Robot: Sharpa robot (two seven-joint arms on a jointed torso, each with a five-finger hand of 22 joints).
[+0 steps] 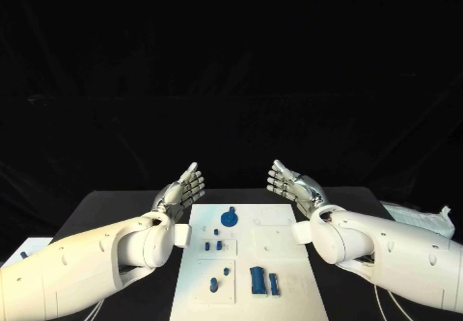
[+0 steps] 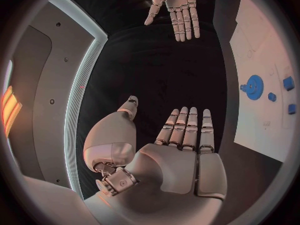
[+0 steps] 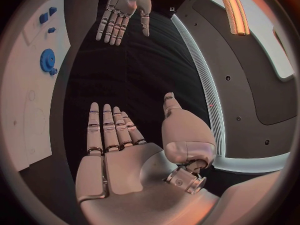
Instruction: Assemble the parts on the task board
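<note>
The left hand [image 1: 181, 189] is raised above the table [image 1: 106, 210] beside the far-left corner of the task board [image 1: 290, 267], fingers straight and side by side, thumb apart, palm facing inward and holding nothing. The right hand [image 1: 292, 186] mirrors it at the far-right corner, flat, with the fingers extended and nothing in it. The two palms face each other across the board's far end, well apart.

On the white board, taking its centre as the clock's hub, a blue gear [image 1: 229, 218] lies toward 12 o'clock, with several small blue parts [image 1: 214, 246] just nearer, around 10 o'clock. A small blue peg [image 1: 213, 286] sits toward 7 o'clock, and a larger blue block [image 1: 257, 280] with a slimmer blue piece [image 1: 274, 283] just beside it lies toward 5 o'clock. Whether these stand in sockets or merely lie flat is hard to say from the head view.

The left wrist view shows the gear [image 2: 254, 87] on the board beside that hand's straight fingers [image 2: 185, 127].
</note>
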